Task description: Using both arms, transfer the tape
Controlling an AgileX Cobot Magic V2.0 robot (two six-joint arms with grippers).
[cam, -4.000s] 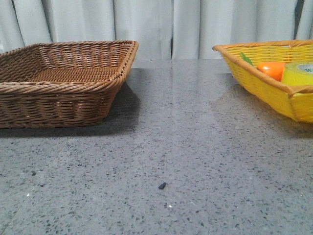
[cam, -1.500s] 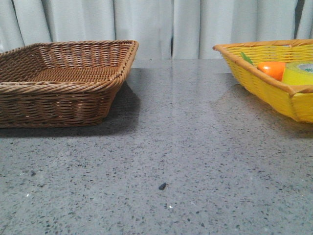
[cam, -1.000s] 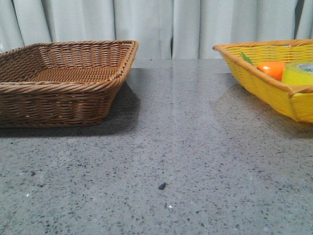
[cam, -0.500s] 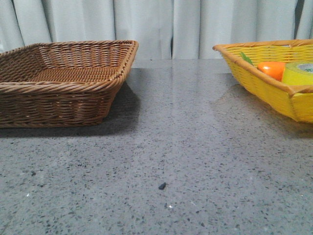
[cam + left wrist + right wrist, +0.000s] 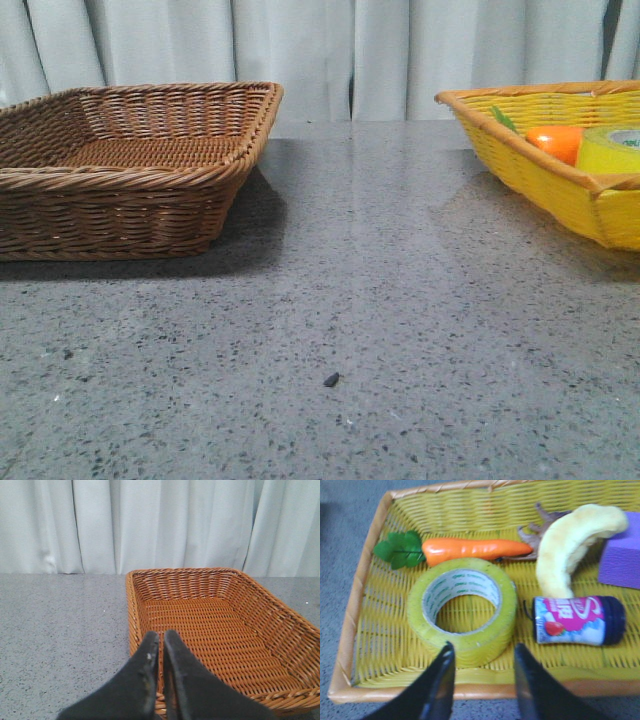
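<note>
The tape [image 5: 462, 610], a wide yellow roll with a white core printed in green, lies flat in the yellow basket [image 5: 365, 605]. In the front view only its top [image 5: 612, 148] shows over the basket's rim at the far right. My right gripper [image 5: 482, 652] is open and empty, its fingers above the basket's near rim, just short of the roll. My left gripper [image 5: 161, 639] is shut and empty, over the near rim of the brown wicker basket [image 5: 215, 630]. Neither gripper shows in the front view.
The yellow basket also holds an orange carrot [image 5: 475, 551], a banana [image 5: 570, 542], a pink-labelled bottle [image 5: 577, 620] and a purple block [image 5: 622, 555]. The brown basket [image 5: 130, 165] stands at the left of the grey speckled table [image 5: 340, 300]. White curtains hang behind.
</note>
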